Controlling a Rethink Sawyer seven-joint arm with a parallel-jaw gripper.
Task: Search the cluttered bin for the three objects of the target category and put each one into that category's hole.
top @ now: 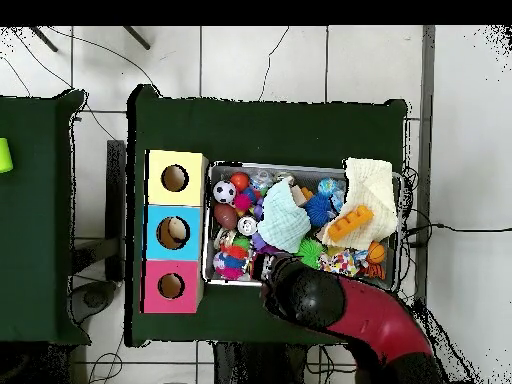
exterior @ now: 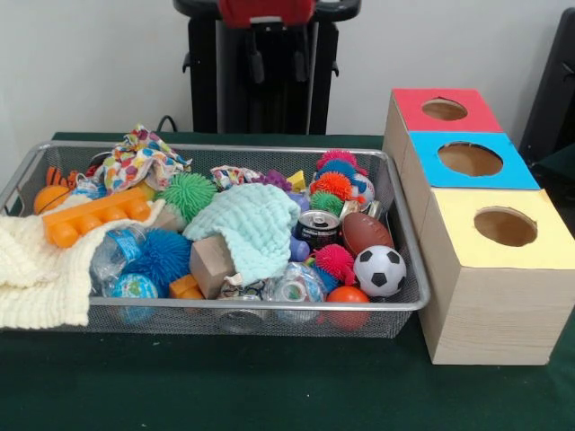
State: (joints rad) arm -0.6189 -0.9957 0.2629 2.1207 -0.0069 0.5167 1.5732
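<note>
Green table cloth (exterior: 269,386) under wire bin (exterior: 409,303), white wall (exterior: 90,63) behind; claw wide open.

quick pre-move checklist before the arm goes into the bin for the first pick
1. Gripper located: ok, the front view shows its fingers above the bin.
2. Bin flat on the table: ok.
3. Red, blue and yellow holes unblocked: ok.
4. Soccer ball and football exposed on top: ok.
5. Mint cloth covering items: not ok.
6. Target category known: cannot tell.
</note>
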